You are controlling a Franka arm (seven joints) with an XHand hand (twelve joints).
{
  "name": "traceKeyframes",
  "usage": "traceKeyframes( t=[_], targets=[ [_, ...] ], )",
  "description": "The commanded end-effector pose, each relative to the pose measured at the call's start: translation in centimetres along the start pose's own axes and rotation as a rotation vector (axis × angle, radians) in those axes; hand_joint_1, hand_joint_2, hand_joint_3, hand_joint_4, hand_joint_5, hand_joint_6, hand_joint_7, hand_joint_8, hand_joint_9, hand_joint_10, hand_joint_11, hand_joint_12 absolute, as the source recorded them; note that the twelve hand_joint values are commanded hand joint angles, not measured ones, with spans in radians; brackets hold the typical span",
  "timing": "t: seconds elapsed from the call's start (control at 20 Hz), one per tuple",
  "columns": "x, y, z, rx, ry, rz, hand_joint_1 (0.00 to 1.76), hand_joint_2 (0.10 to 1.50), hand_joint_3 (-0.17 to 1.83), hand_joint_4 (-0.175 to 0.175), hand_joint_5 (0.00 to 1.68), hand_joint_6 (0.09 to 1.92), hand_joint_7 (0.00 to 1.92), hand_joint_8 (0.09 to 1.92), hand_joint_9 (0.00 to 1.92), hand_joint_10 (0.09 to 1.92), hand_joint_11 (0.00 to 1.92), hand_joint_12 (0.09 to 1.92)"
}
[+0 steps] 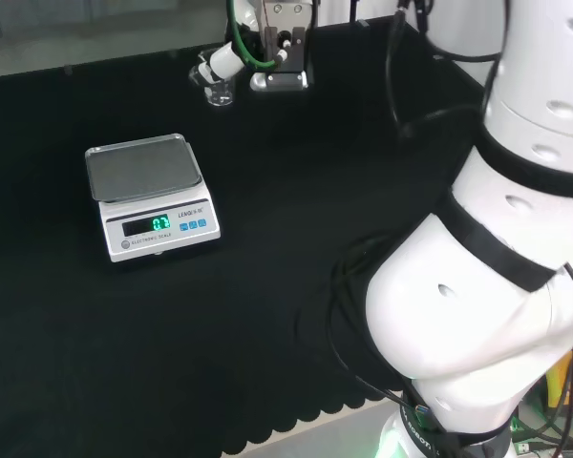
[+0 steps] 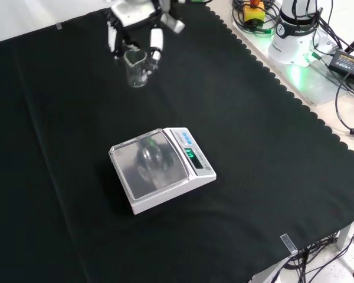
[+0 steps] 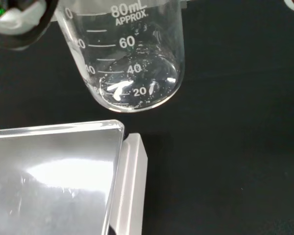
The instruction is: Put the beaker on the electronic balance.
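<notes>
Black cloth [image 2: 253, 147] covers the bench, and the white electronic balance [image 2: 159, 168] sits mid-cloth with its steel pan bare, so the placing is not yet done. The clear glass beaker [image 2: 136, 68] stands well apart from it, toward the front view's top. The hand [image 2: 133, 26] brackets the beaker, fingers [image 2: 156, 42] curled at either side, seemingly gripping it.

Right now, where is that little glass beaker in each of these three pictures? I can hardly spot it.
Head view: the beaker is near the top, left of centre, beyond the balance, at the hand.
Front view: the beaker is near the top, between the hand's fingers.
Wrist view: the beaker is large and close, above the balance's pan.
Shared landmark: the balance.
</notes>
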State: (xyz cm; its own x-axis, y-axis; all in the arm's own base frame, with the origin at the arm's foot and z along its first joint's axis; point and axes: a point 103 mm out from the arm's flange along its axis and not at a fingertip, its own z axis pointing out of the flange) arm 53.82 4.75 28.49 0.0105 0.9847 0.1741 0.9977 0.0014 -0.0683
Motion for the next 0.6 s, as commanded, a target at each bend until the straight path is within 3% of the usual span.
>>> traceKeyframes(
  t=[0.05, 0.35, 0.6],
  targets=[
    [2.6, 6.1, 1.8, 0.039, 0.028, -0.050, 1.18, 0.55, 0.96, -0.175, 1.19, 0.97, 1.70, 0.52, 1.82, 0.40, 1.61, 0.71],
    [7.3, 8.6, 3.6, 0.048, -0.016, -0.065, 1.18, 0.55, 0.96, -0.175, 1.19, 0.97, 1.70, 0.52, 1.82, 0.41, 1.60, 0.71],
    [9.8, 8.6, 4.9, 0.061, -0.035, -0.090, 1.18, 0.55, 0.97, -0.175, 1.19, 0.97, 1.70, 0.51, 1.81, 0.41, 1.60, 0.71]
  ],
)
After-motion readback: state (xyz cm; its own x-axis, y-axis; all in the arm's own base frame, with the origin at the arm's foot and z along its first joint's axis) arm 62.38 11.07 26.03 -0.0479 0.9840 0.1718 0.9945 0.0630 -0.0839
